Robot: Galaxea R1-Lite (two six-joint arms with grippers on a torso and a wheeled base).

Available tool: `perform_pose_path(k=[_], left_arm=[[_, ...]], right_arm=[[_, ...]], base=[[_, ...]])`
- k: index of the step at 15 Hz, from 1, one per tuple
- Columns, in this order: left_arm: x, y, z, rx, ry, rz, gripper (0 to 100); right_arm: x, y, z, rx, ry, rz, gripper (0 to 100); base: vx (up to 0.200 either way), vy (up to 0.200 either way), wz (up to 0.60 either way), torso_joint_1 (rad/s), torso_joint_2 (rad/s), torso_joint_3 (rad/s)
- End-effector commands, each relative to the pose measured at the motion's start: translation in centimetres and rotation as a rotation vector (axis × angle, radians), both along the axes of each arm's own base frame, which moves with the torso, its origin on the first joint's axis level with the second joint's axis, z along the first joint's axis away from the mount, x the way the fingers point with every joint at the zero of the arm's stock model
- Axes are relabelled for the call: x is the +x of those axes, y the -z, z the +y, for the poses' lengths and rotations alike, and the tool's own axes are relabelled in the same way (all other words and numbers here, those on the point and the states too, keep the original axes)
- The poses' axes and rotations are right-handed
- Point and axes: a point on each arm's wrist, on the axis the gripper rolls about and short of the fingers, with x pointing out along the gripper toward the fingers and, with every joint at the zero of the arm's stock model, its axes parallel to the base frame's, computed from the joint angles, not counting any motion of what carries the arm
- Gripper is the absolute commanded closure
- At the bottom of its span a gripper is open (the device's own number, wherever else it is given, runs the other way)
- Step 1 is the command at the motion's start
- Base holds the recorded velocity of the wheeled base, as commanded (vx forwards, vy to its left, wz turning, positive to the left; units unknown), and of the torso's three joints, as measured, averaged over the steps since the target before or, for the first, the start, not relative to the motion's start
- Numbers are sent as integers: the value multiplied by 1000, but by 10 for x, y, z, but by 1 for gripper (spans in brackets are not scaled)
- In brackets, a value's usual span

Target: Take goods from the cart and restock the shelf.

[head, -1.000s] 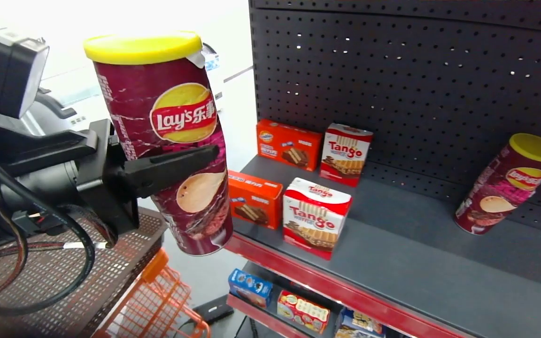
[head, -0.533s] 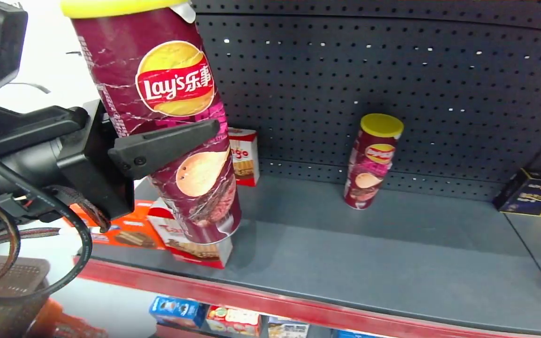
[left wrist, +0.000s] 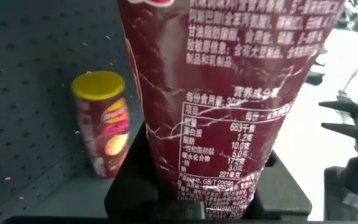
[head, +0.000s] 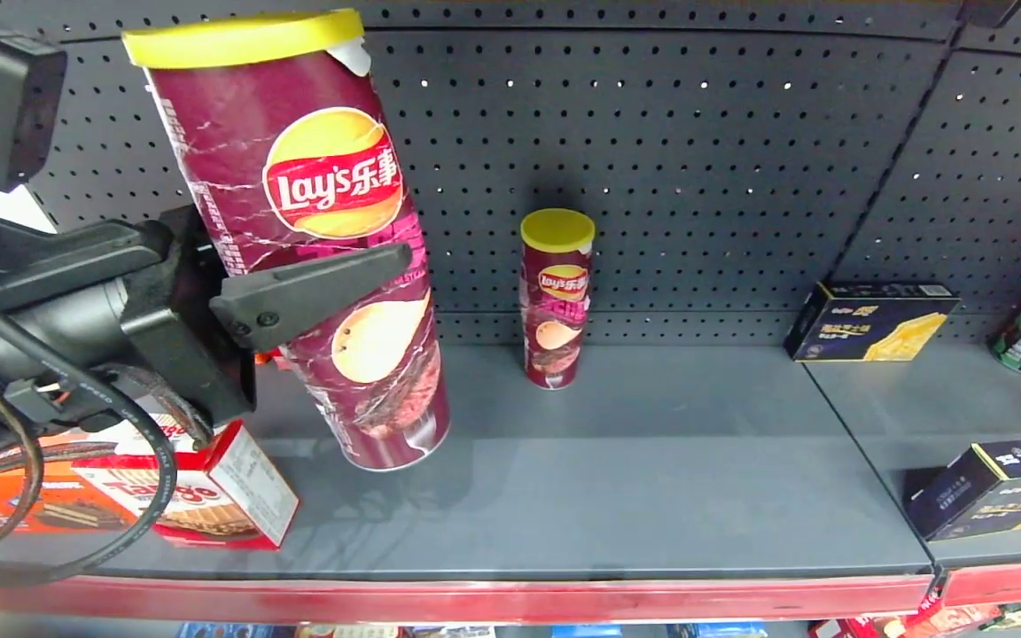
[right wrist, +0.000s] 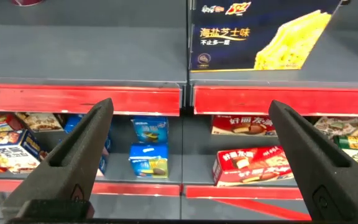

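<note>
At the left of the head view, our left gripper [head: 333, 288] pinches the held crisp can [head: 298, 221] across its middle, one black finger across the label and the other hidden behind it; the can leans slightly, yellow lid up, its base over the grey shelf [head: 652, 478], and we cannot tell whether it touches.

Over the last second the whole head view swings; we take that as the camera turning, not the goods moving. Earlier we look along the shelf from its left end, with an orange basket below; now we face the pegboard [head: 697, 159] squarely. The standing can [head: 557, 297] slides from the right edge of the picture to its centre; the wafer box [head: 209, 496] and the orange box [head: 23, 509] slip to the lower left; two dark boxes [head: 869, 321] come in on the right. The grip on the can looks unchanged throughout.

We judge the carry from the cart to be nearly over; what remains is setting the can upright on the bare deck, probably near its twin.

Our right gripper [right wrist: 191, 155] hangs spread wide and empty before the red-edged lower shelves [right wrist: 79, 99].
</note>
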Motion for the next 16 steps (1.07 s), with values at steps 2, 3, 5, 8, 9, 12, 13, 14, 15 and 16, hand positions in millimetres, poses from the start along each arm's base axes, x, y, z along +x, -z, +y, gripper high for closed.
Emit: perform_pose_path(k=[2,3,5,8,9,12,13,14,15,16], left_arm=[[0,0,0,2,-3,-2,100],[-1,1,0,1,-11,0,100],[-1,7,0,16,-19,5,100],[-2,15,1,30,-20,26,100],[-3,21,3,32,-26,31,100],[-4,24,3,30,-25,39,100],[-3,21,3,25,-26,28,100],[-2,21,3,23,-31,27,100],[-2,21,3,24,-37,26,100],[-3,21,3,23,-37,29,100]], right_arm=[[0,0,0,0,-1,2,0],[1,0,0,-2,-11,13,0],[0,-21,0,-43,-37,-9,0],[21,-90,2,-4,-97,54,0],[34,-96,3,-43,-140,101,0],[76,-128,12,-56,-315,119,0],[97,-137,20,-45,-378,123,0],[122,-144,25,-46,-388,145,0],[144,-147,30,-48,-391,155,0],[160,-146,34,-49,-398,159,0]], base=[[0,0,0,0,0,0],[0,0,0,0,0,0],[0,0,0,0,0,0],[0,0,0,0,0,0],[0,0,0,0,0,0],[0,0,0,0,0,0],[0,0,0,0,0,0],[0,0,0,0,0,0],[0,0,0,0,0,0],[0,0,0,0,0,0]])
